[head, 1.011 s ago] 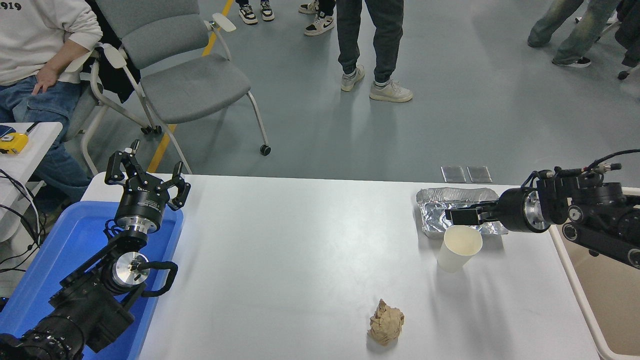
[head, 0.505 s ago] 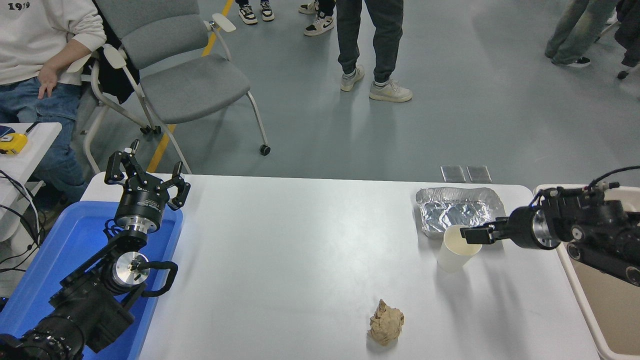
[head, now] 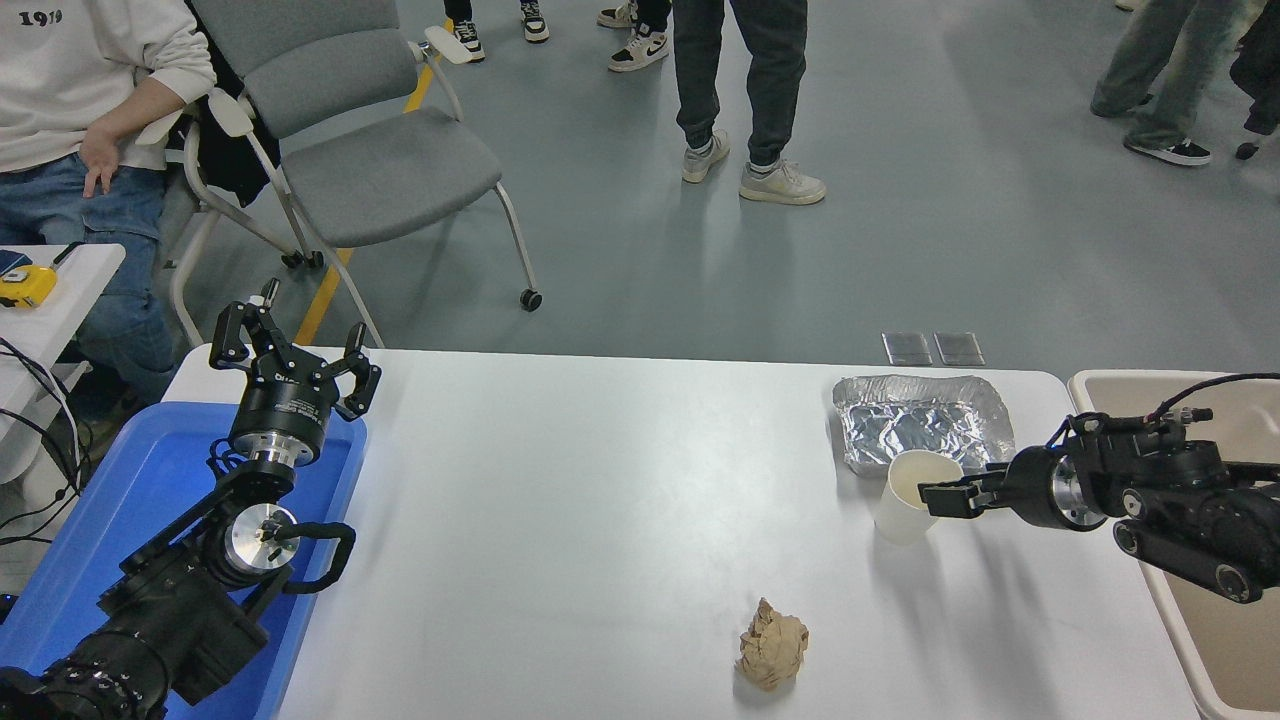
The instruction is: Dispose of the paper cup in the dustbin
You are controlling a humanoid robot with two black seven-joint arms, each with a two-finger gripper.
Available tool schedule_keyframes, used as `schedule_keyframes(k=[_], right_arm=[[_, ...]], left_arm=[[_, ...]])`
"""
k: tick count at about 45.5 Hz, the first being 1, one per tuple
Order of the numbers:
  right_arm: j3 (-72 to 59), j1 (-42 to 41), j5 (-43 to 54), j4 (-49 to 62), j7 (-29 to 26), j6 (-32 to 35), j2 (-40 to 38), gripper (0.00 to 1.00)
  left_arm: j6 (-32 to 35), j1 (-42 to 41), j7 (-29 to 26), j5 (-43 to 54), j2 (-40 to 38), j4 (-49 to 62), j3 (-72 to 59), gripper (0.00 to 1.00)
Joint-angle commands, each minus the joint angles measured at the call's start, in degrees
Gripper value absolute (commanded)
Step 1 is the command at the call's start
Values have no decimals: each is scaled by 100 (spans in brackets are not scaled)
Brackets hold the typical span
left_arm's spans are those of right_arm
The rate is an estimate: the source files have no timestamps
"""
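Fingers of right gripper (head: 940, 496) partly overlap paper cup (head: 908, 500); grip unclear.

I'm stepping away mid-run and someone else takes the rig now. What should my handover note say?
Right pincer: at the paper cup's rim; grip not confirmable.
Left pincer: open, parked above the blue tray.
Cup stands upright on the table, just in front of the foil tray. Dustbin is at the table's right end.
Done: approach to the cup.
Left: secure grip, lift, carry right, drop in the dustbin.
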State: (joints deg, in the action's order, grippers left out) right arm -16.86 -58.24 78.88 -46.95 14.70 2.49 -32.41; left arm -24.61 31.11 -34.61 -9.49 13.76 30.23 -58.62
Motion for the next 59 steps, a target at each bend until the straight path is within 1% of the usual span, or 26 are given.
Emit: schedule_keyframes(k=[1, 4, 7, 8, 13, 19, 34, 43, 49, 59], right_arm=[[-11, -12, -4, 81, 68, -21, 33, 31], [-11, -20, -4, 81, 68, -21, 33, 19], [-11, -29, -4, 72, 85, -21, 51, 3], [-19, -29, 5, 72, 85, -21, 51, 0], [-116, -82, 13, 72, 121, -3, 42, 0], [-283, -231, -13, 46, 366, -3, 42, 0], [-257, -521, -110, -139, 507, 6, -115, 0], [-248, -1127, -206, -859, 534, 120, -792, 0], [-327, -1646, -470, -1439, 534, 348, -1302, 0], [-327, -2445, -470, -2011, 525, 682, -2207, 0]], left_arm=[[0, 0, -2, 0, 4, 0, 0, 100], [0, 0, -2, 0, 4, 0, 0, 100], [0, 0, -2, -9, -5, 0, 0, 100], [0, 0, -2, 0, -5, 0, 0, 100], [0, 0, 7, 0, 4, 0, 0, 100], [0, 0, -2, 0, -5, 0, 0, 100], [0, 0, 7, 0, -5, 0, 0, 100], [0, 0, 7, 0, -5, 0, 0, 100], [0, 0, -2, 0, -5, 0, 0, 100], [0, 0, 7, 0, -5, 0, 0, 100]])
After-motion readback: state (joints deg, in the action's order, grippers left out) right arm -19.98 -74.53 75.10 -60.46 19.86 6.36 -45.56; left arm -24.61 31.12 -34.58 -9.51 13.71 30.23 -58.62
